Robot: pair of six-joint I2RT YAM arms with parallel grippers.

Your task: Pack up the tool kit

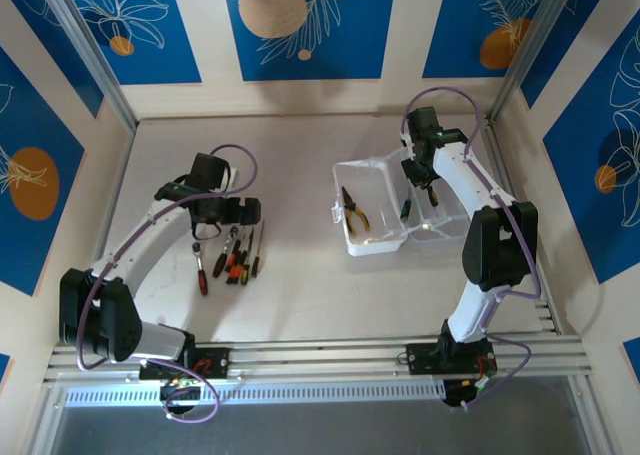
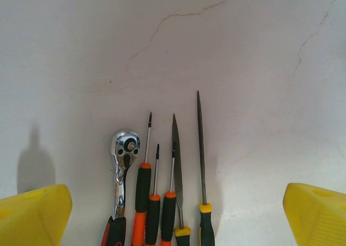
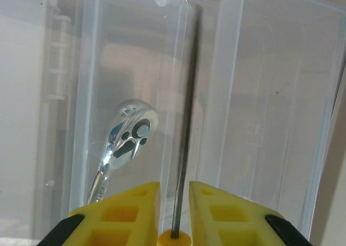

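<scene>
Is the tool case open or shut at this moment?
Open: the top view shows the case with its two halves spread side by side, facing up, and pliers lying in one half.

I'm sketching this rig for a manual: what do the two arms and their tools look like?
The left arm and right arm have white links, black joint housings and looping purple cables. The left tool and right tool each carry two blocky yellow fingers.

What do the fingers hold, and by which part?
Right fingers: slim tool between them at its yellow handle collar; grip cannot be told. Left fingers: nothing.
</scene>
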